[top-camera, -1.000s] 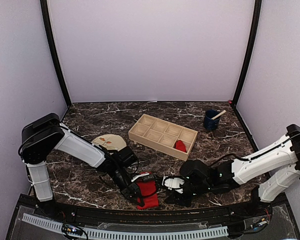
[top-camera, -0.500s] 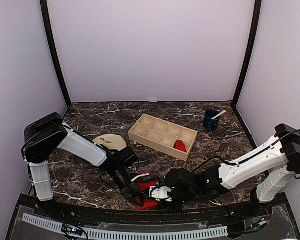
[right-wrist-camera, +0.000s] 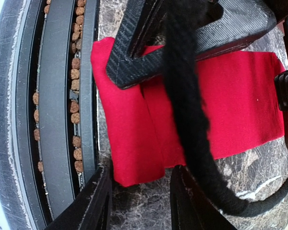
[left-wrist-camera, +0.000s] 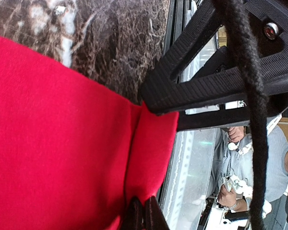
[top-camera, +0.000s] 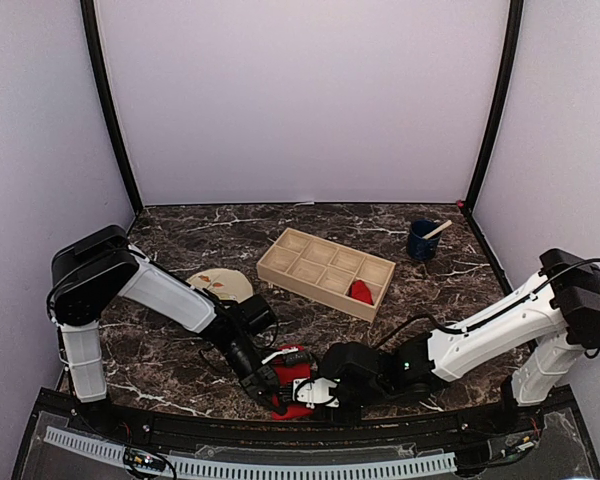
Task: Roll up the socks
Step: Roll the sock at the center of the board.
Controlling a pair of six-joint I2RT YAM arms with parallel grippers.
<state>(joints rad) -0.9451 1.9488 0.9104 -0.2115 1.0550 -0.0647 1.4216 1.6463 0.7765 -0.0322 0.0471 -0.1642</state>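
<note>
Lying flat on the dark marble table [top-camera: 180, 235] by its front rail [right-wrist-camera: 62, 120], the soft red fabric sock [right-wrist-camera: 221, 110] runs lengthwise away from it. The right gripper [right-wrist-camera: 141, 201] hangs half spread over its folded near end, and the left gripper [left-wrist-camera: 143, 218] pinches its edge.

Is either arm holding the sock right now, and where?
The left gripper has its jaws shut on the red sock at its folded edge. The right gripper has open jaws astride the sock's end, gripping nothing.
</note>
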